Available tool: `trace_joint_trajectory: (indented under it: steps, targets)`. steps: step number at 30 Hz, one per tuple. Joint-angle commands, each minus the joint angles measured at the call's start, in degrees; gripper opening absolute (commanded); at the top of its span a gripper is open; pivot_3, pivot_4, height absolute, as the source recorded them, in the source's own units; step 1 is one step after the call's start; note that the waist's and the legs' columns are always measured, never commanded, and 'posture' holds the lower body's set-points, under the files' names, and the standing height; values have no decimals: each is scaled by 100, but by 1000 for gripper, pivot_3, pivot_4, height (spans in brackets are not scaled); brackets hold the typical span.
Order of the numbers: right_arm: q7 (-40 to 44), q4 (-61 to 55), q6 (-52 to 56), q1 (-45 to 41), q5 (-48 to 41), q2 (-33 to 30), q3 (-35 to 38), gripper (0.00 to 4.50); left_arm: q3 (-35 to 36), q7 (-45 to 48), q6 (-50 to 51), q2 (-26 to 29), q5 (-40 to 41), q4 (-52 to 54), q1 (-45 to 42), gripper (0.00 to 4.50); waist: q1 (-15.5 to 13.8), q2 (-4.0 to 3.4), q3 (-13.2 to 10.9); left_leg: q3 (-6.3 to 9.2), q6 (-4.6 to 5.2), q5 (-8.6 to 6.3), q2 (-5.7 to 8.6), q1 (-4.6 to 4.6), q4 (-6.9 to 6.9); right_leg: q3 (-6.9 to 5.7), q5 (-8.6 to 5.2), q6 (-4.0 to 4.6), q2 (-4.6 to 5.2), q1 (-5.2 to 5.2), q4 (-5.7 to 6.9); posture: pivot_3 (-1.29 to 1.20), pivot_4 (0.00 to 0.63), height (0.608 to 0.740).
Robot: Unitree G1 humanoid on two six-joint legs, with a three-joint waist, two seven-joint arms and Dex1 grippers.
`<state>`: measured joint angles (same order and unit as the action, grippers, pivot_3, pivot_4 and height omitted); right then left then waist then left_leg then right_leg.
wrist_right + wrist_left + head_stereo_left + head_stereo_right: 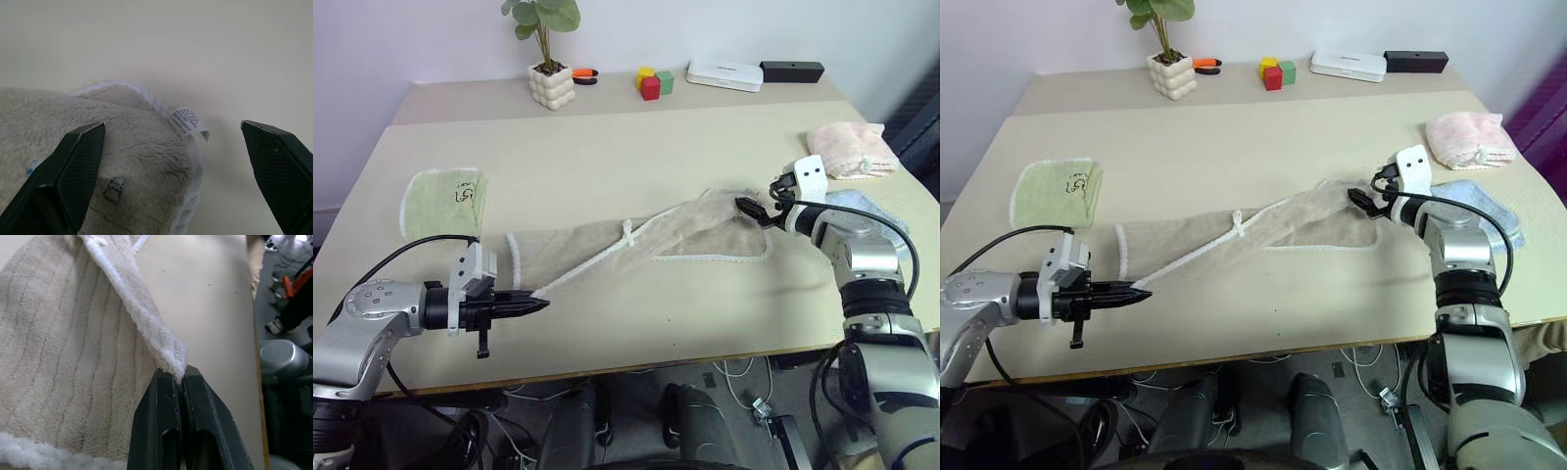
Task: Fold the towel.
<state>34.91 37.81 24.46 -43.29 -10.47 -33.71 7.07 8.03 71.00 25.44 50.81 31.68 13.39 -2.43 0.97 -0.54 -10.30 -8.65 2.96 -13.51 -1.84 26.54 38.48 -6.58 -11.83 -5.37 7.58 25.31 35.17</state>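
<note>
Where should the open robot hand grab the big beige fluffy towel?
Probably the far corner of the big beige terry-cloth towel, the one with the small white label. That corner humps up off the table, and the open right gripper already straddles it, so coming in low from the robot's side lets the fingers close on it.

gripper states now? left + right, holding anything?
Left gripper: shut on the towel, pinching its whitish hem corner.
Right gripper: open, holding nothing, fingers either side of the towel's far corner.
</note>
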Motion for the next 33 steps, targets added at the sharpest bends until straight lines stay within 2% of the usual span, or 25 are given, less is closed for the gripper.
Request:
trace_joint_trajectory:
  steps: [1,5,8,12,16,20,25,27,29,33]
  targets:
    - [82,136,478,-158,-246,89,185,4500,76,-45,-50,9,38,172,-64,29,-6,0,0,-1,0,0,1,0,-4,0,0,0,1,0,-2,0,150,740]
    - [233,85,739,-127,-205,123,41,4500,44,-71,-74,10,8,163,-89,29,20,5,4,-15,-6,5,0,-13,-22,8,2,-4,-1,2,-2,0,150,740]
    - [552,-442,1108,109,-323,105,-85,3716,-11,-80,-139,9,-63,105,-167,0,22,5,4,-16,-9,7,-2,-16,-27,8,3,-5,-4,3,-1,0,150,740]
    - [1469,-1782,1561,826,-517,-371,-407,1813,-52,-71,-207,-1,-148,17,-201,0,-11,4,4,-17,-11,8,-4,-15,-29,8,3,-5,-5,5,-1,0,150,740]
    - [1965,-2760,1735,1404,-662,-819,-524,50,-78,-61,-251,-30,-181,-41,-243,0,-18,5,4,-16,-11,6,-1,-15,-30,8,2,-3,1,6,-3,0,150,740]
    - [2410,-3505,1856,1755,-996,-1123,-443,50,-172,-49,-313,-87,-248,-120,-329,0,-24,5,4,-15,-9,4,-2,-15,-29,8,1,-1,3,8,-3,0,150,740]
    - [2210,-3290,1056,1812,-470,-1246,-632,50,-252,-9,-372,-112,-288,-221,-465,0,-21,6,3,-15,-7,4,-2,-14,-29,8,1,0,3,10,-3,0,150,740]
    - [2653,-3293,1285,1855,-806,-1309,-588,676,-268,17,-393,-110,-310,-265,-507,0,-36,6,3,-15,-10,5,-1,-14,-29,7,1,0,3,10,-3,0,150,740]
    - [2693,-3329,1196,1924,-752,-1363,-611,1367,-275,40,-412,-107,-336,-291,-532,0,-37,6,3,-15,-9,5,-1,-13,-29,7,1,0,4,10,-4,0,150,740]
    - [2745,-3295,1274,2011,-677,-1610,-536,3418,-283,77,-406,-95,-337,-318,-557,0,-35,6,3,-15,-9,6,-1,-14,-28,8,1,0,4,10,-3,0,150,740]
